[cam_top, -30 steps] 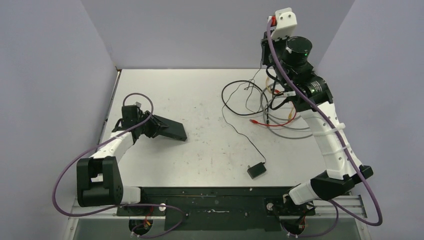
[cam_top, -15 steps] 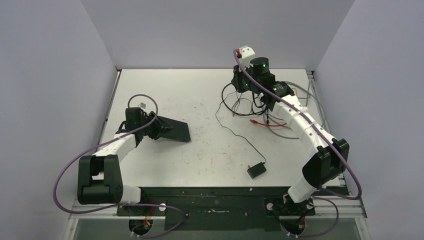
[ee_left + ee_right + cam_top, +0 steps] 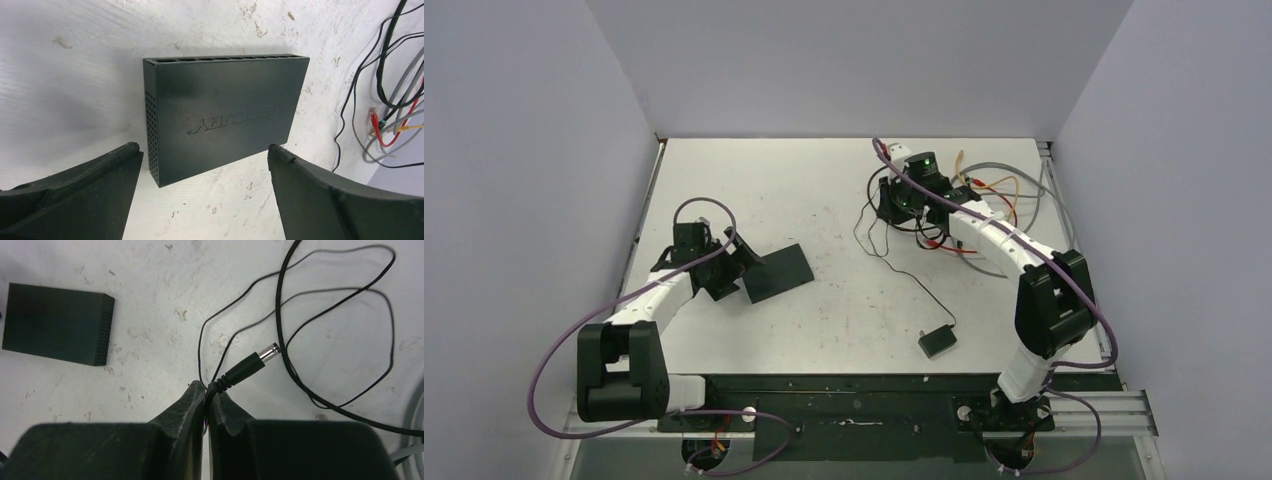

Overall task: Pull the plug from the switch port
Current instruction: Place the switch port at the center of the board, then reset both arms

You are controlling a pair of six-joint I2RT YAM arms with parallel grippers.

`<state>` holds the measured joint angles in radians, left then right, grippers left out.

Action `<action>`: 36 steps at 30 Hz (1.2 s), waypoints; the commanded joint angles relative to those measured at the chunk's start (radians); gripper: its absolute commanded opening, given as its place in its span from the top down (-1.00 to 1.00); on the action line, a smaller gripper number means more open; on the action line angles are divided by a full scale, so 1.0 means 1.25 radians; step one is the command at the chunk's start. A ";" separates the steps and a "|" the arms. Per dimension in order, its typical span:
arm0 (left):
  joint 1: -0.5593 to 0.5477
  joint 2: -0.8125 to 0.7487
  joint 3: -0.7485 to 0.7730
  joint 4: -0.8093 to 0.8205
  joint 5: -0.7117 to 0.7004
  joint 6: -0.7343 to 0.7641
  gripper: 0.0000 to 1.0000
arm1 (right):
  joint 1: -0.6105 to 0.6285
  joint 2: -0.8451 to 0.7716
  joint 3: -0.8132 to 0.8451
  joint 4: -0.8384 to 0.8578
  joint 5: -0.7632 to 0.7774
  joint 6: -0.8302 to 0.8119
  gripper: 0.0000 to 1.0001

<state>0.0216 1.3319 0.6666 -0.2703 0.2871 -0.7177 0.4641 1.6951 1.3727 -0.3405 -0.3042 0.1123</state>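
The switch (image 3: 780,271) is a flat black box lying logo-up on the table, left of centre. The sockets along its far edge (image 3: 225,59) hold nothing. My left gripper (image 3: 736,268) stands open just short of the near edge of the switch (image 3: 225,115), both fingers off it. The plug (image 3: 250,363), a black barrel with a metal tip, is free of the switch and sticks out from my right gripper (image 3: 207,388). That gripper is shut on the cord's strain relief right behind the plug. My right gripper (image 3: 896,204) hangs low over the back right of the table.
A small black adapter block (image 3: 937,340) lies front right, and its thin black cord (image 3: 904,270) loops up to the right gripper. A tangle of grey, red and orange cables (image 3: 996,205) covers the back right. Walls close in on both sides.
My left gripper opened and let go of the switch, which now lies flat. The right arm swung down and left from high at the back, carrying the plug.
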 commanded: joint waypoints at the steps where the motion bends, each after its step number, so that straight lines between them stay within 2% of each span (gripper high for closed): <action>1: 0.013 -0.039 0.055 -0.049 -0.045 0.044 -0.92 | -0.006 0.011 -0.042 0.024 -0.039 0.007 0.88; 3: 0.016 -0.050 0.065 -0.068 -0.056 0.053 -0.92 | -0.006 0.013 -0.067 0.020 -0.032 0.004 0.77; 6: 0.017 -0.068 0.081 -0.087 -0.067 0.065 -0.92 | -0.007 0.017 -0.099 0.008 0.002 0.006 0.51; 11: 0.020 -0.104 0.106 -0.089 -0.078 0.074 -0.92 | -0.007 -0.003 -0.133 -0.017 0.056 0.012 0.00; 20: 0.023 -0.166 0.140 -0.056 -0.106 0.071 -0.92 | -0.013 -0.121 -0.209 -0.022 0.160 0.040 -0.95; 22: 0.025 -0.191 0.144 -0.042 -0.137 0.052 -0.92 | -0.013 -0.159 -0.232 -0.012 0.172 0.039 -0.80; 27: 0.027 -0.245 0.123 0.034 -0.220 -0.003 -0.92 | -0.015 -0.246 -0.285 0.013 0.239 0.053 -0.79; 29: 0.027 -0.266 0.115 0.034 -0.285 -0.023 -0.92 | -0.016 -0.293 -0.318 0.050 0.276 0.060 -0.79; 36: 0.027 -0.324 0.062 0.008 -0.510 -0.037 -0.92 | -0.017 -0.454 -0.536 0.381 0.330 0.026 -0.79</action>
<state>0.0483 0.9707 0.7761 -0.2871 -0.1490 -0.7460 0.4503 1.2228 0.8108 -0.1608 0.0166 0.1665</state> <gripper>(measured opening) 0.960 0.897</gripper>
